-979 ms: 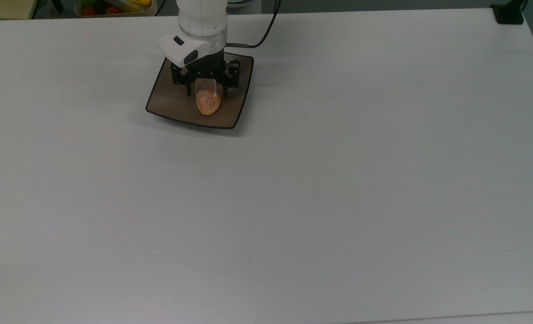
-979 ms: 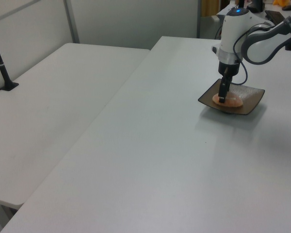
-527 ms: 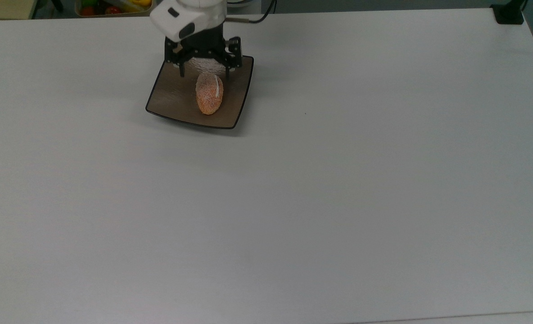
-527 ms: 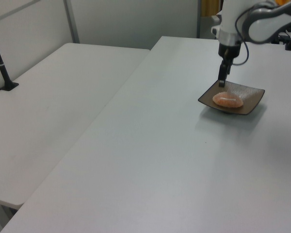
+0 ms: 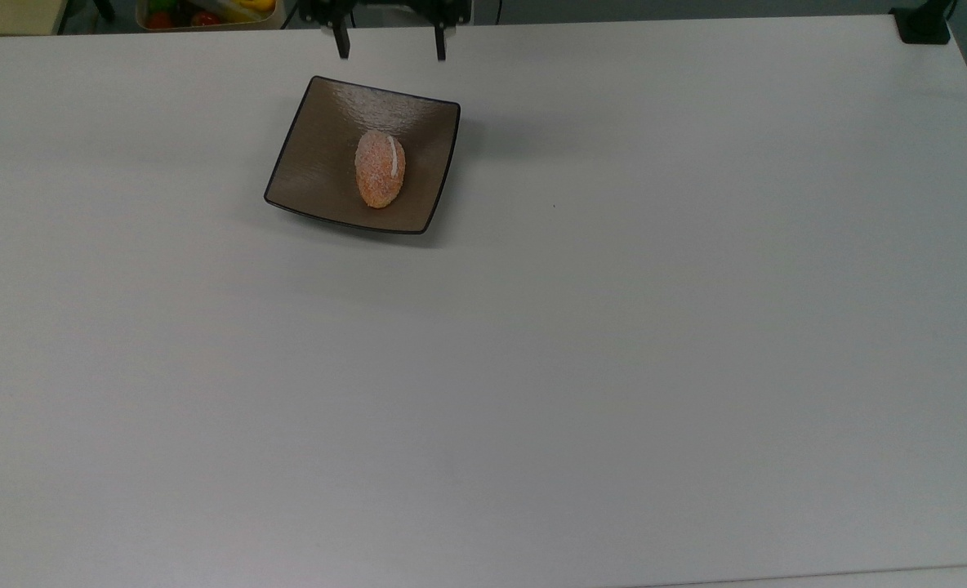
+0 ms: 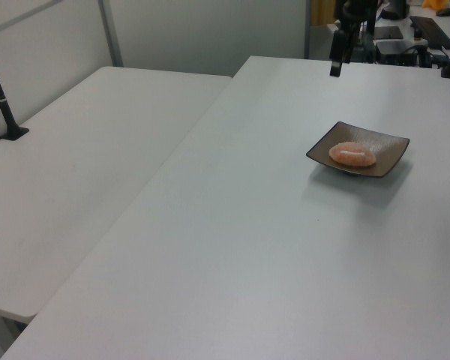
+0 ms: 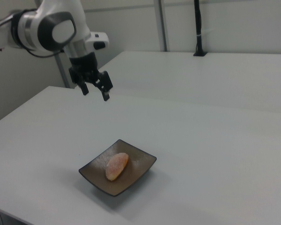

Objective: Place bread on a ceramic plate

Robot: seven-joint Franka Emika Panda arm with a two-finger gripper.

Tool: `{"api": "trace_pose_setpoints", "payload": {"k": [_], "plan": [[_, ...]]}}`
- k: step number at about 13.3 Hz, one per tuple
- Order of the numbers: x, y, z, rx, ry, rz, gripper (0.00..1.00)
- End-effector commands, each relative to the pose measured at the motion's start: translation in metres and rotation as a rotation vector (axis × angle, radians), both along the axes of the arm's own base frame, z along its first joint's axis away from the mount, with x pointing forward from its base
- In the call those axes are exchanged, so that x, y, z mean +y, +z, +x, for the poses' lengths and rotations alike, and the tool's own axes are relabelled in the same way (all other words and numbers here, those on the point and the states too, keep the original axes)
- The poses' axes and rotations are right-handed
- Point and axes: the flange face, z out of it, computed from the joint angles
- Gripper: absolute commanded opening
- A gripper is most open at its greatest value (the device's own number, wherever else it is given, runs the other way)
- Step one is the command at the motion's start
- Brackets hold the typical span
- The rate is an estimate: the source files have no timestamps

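now the bread (image 5: pixel 381 169) lies on the ceramic plate (image 5: pixel 320 163), pincer (image 7: pixel 95 92) spread above.

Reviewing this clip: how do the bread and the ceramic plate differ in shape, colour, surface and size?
Shape: the bread is a small oval loaf; the ceramic plate is square with upturned corners.
Colour: the bread is orange-brown with one thin white stripe; the plate is brown-grey with a thin black rim.
Surface: the bread looks speckled and matte; the plate is glossy.
Size: the bread covers only a small part of the plate.
Shared: both sit still on the white table, the bread lying in the plate.
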Motion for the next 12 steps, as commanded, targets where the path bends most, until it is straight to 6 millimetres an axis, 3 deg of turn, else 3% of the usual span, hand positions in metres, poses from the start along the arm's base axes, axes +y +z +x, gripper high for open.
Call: {"api": "trace_pose_setpoints", "payload": {"k": [1, 2, 10, 12], "plan": [[0.006, 0.035, -0.007, 0.048, -0.035, 0.058, 1.00], [0.005, 0.043, -0.010, 0.052, -0.045, 0.077, 1.00], [0.002, 0.041, 0.001, -0.014, -0.027, 0.063, 1.00], [0.001, 0.037, 0.004, -0.035, 0.059, 0.042, 1.00]]}}
